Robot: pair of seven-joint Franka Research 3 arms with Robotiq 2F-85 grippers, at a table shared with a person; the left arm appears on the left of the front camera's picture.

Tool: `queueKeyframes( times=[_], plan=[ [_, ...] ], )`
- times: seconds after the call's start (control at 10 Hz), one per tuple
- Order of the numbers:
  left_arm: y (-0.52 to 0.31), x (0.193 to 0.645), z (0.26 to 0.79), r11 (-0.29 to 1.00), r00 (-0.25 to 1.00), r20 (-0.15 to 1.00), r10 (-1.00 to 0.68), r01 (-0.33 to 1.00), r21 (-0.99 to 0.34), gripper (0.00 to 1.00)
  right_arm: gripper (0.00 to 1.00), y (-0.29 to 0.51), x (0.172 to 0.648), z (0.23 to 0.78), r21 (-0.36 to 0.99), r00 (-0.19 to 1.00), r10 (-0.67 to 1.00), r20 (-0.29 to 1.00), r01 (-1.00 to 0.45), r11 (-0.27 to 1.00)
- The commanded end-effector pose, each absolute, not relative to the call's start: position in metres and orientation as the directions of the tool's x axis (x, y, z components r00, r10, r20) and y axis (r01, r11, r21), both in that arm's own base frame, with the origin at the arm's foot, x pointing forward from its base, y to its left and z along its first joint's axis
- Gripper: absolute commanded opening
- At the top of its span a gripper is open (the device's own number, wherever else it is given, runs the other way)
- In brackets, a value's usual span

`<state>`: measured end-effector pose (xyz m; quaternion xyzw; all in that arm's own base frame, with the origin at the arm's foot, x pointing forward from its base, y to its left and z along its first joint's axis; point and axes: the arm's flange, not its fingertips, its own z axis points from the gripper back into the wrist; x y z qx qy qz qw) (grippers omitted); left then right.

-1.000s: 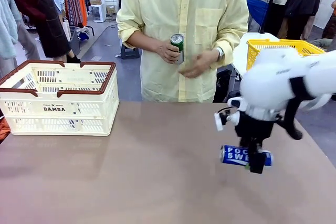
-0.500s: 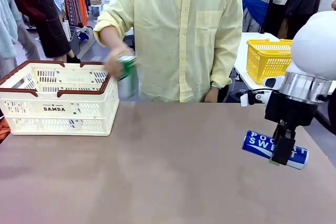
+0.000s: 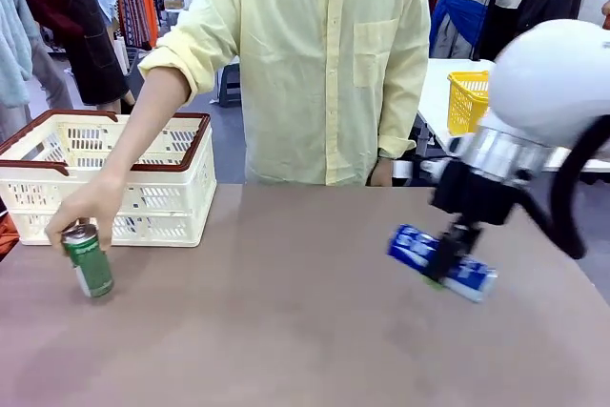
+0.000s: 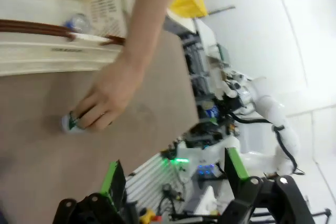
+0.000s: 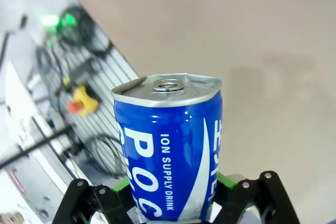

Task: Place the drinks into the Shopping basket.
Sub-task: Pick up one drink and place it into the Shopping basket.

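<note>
Your table [image 3: 286,340] below both pincers, white basket [image 3: 172,209] well left of your right pincer [image 3: 440,269], which pinches the tilted blue can [image 3: 412,247] off the table, left pincer [image 4: 173,174] spread wide, ahead of it a person's hand [image 3: 88,209] on the green can [image 3: 89,264], near the basket.

— Where is the blue can [image 3: 441,262] now?
— Right of centre in my front view. White "POCARI SWEAT" lettering, silver ends, tilted with its left end higher, pinched in my right gripper [image 3: 438,274] above the table [image 3: 286,331]. On my right wrist camera its silver top rim looks dented.
— And the green can [image 3: 88,262]?
— Lower left. I see it standing on the table, leaning slightly, with a person's hand [image 3: 86,212] on its top. It is just in front of the Shopping basket [image 3: 162,199], which is cream-white, slotted, red-brown rimmed, marked "DAMDA", upright at the left edge.
</note>
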<state>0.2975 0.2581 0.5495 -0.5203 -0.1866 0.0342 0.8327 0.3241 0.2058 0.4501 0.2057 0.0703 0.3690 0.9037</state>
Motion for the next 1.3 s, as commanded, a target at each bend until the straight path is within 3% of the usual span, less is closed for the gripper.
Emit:
queueKeyframes(
  times=[0.0, 0.2, 0.3, 0.5, 0.6, 0.7, 0.9, 1.0, 1.1, 1.2],
  plan=[
    [0.338, 0.280, 0.565, 0.573, 0.941, 0.263, 0.213, 0.097, -0.814, 1.00, 0.00, 0.286, 0.342, 0.447, 0.423, 0.827, 0.562, -0.010, -0.506, 0.752],
    [0.394, 0.250, 0.571, 0.662, 0.959, 0.245, 0.143, 0.091, -0.744, 1.00, 0.00, 0.360, 0.361, 0.431, 0.431, 0.958, 0.281, -0.050, -0.233, 0.872],
    [0.407, 0.243, 0.570, 0.675, 0.951, 0.240, 0.193, 0.049, -0.736, 1.00, 0.00, 0.391, 0.372, 0.416, 0.374, 0.985, 0.160, -0.069, -0.124, 0.919],
    [0.406, 0.240, 0.562, 0.636, 0.943, 0.249, 0.220, 0.055, -0.770, 1.00, 0.00, 0.433, 0.384, 0.386, 0.284, 0.998, 0.038, -0.047, -0.023, 0.959],
    [0.398, 0.243, 0.556, 0.587, 0.944, 0.249, 0.214, 0.079, -0.805, 1.00, 0.00, 0.440, 0.385, 0.373, 0.279, 0.998, 0.036, -0.041, -0.024, 0.960],
    [0.388, 0.248, 0.550, 0.573, 0.946, 0.243, 0.213, 0.080, -0.815, 1.00, 0.00, 0.408, 0.372, 0.389, 0.379, 0.992, 0.116, -0.047, -0.090, 0.921],
    [0.374, 0.256, 0.543, 0.534, 0.943, 0.248, 0.223, 0.095, -0.840, 1.00, 0.00, 0.408, 0.372, 0.389, 0.379, 0.992, 0.116, -0.047, -0.090, 0.921],
    [0.358, 0.263, 0.540, 0.510, 0.922, 0.290, 0.258, 0.125, -0.851, 1.00, 0.00, 0.421, 0.378, 0.368, 0.338, 0.996, 0.077, -0.049, -0.056, 0.939],
    [0.328, 0.271, 0.532, 0.379, 0.917, 0.281, 0.284, 0.162, -0.911, 1.00, 0.00, 0.423, 0.386, 0.357, 0.285, 0.998, -0.009, -0.055, 0.024, 0.958],
    [0.300, 0.278, 0.519, 0.343, 0.937, 0.249, 0.245, 0.157, -0.926, 1.00, 0.00, 0.430, 0.394, 0.342, 0.280, 0.996, -0.051, -0.072, 0.070, 0.958]
  ],
)
